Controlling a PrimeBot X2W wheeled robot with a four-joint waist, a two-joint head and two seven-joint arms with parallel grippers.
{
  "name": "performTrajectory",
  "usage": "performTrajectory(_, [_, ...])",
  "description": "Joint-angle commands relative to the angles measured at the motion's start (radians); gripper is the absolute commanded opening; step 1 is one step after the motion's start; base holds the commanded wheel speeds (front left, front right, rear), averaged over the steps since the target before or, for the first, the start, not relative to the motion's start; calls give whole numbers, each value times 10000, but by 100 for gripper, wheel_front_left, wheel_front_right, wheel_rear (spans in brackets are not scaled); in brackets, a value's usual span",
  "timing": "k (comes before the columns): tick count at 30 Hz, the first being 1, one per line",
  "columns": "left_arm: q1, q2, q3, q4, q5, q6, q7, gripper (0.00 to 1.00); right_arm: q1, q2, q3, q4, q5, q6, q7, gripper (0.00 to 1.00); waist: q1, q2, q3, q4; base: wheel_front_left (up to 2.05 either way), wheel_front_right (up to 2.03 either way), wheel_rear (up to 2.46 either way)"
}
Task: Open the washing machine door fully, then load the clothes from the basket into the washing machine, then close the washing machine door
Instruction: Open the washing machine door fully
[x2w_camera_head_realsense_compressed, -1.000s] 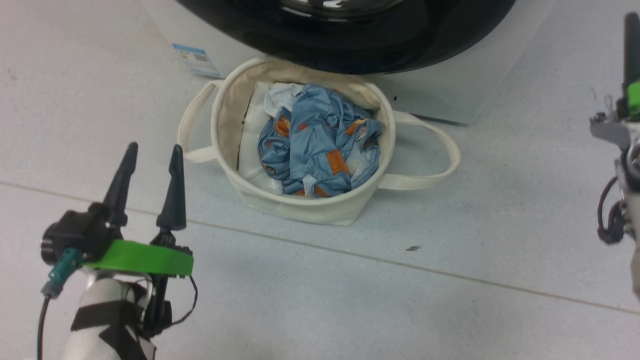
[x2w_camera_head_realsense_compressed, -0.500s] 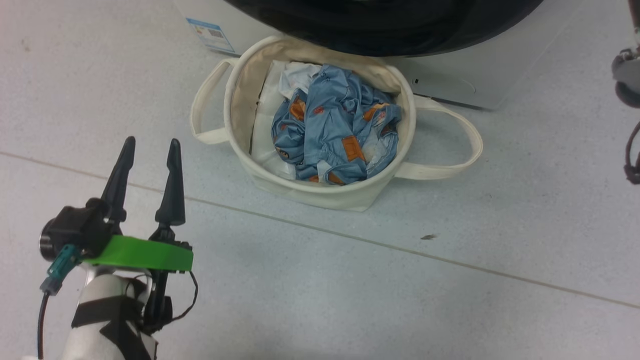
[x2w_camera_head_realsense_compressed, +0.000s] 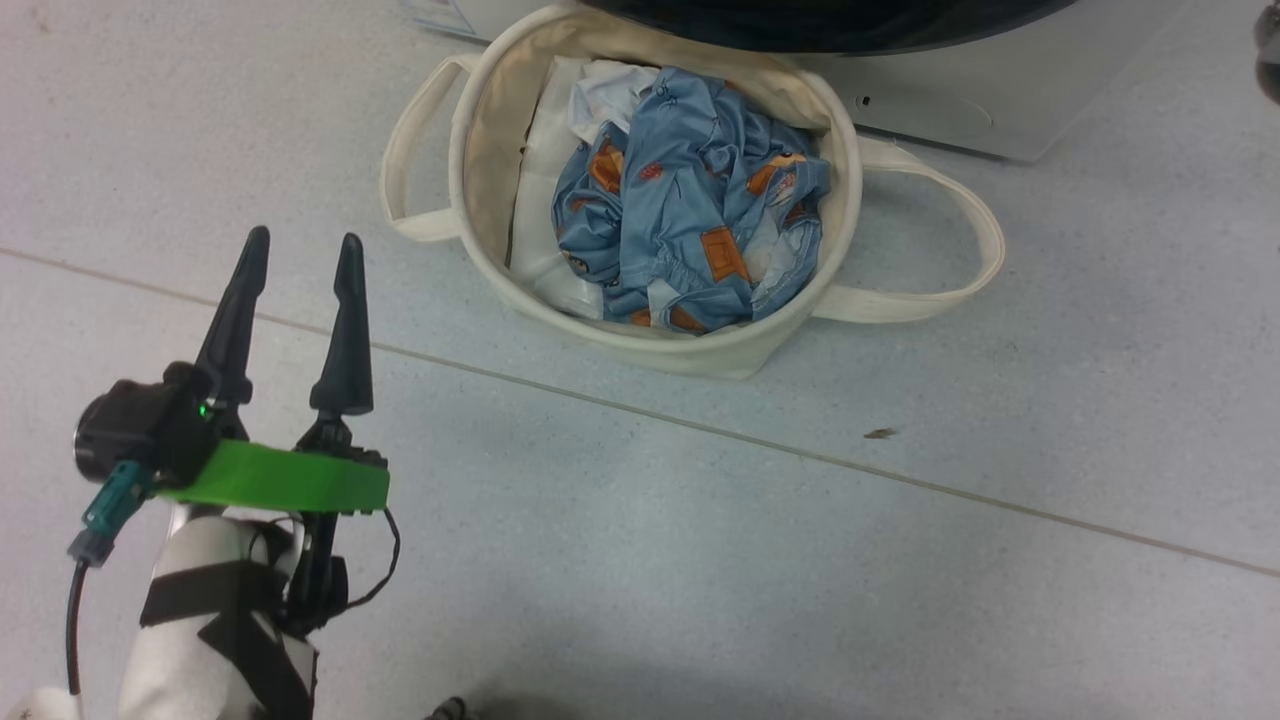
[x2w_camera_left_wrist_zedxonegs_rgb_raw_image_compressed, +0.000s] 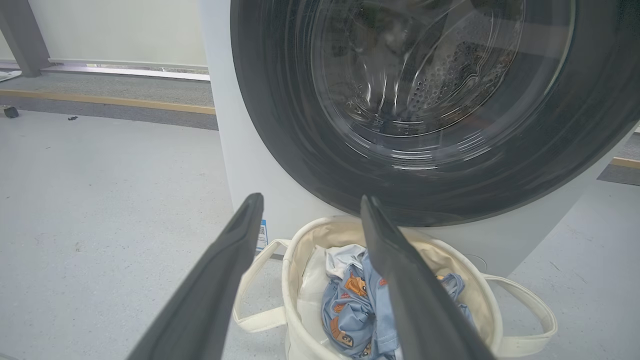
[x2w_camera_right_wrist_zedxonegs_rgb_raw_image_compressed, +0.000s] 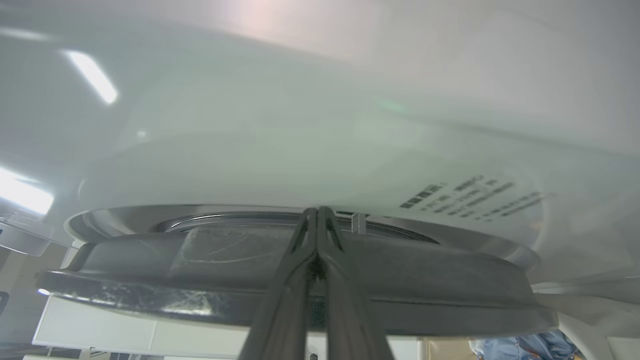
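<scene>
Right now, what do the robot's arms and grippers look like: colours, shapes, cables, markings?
The left gripper has two long, black, pointed fingers above a bright green plastic bracket. Beside it sit a black round camera housing and a teal plug with a dark cable. Its white forearm carries black tape. The right gripper has dark grey fingers.

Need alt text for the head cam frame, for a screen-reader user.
A small round cream canvas basket holding a crumpled light blue garment with orange patches and a plain white cloth sits on a grey floor in front of the base of a white washing machine. The left gripper, its two dark fingers open, is at lower left, apart from the basket.
</scene>
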Motion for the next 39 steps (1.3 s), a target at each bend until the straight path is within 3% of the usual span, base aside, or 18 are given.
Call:
performTrajectory(1, [-166, 205, 385, -300, 126, -26, -120, 100, -331, 78, 33, -239, 118, 2, 42, 0, -1, 0, 26, 14, 0, 0, 0])
performTrajectory(14, [-128, 162, 706, 4, 221, -115, -120, 100, -86, 402, 845, 164, 204, 2, 1338, 0, -1, 0, -326, -159, 0, 0, 0])
performTrajectory(25, [103, 323, 935, 276, 365, -178, -120, 100, 661, 616, 1231, -181, 753, 2, 2585, 0, -1, 0, -734, -444, 0, 0, 0])
performTrajectory(34, [42, 284, 897, 344, 410, -211, -120, 100, 264, 773, 582, -603, 335, 2, 981, 0, -1, 0, -719, -379, 0, 0, 0])
performTrajectory(39, [28, 212, 881, 368, 369, -217, -120, 100, -155, 874, 833, -140, -86, 2, 800, 0, -1, 0, -660, -245, 0, 0, 0])
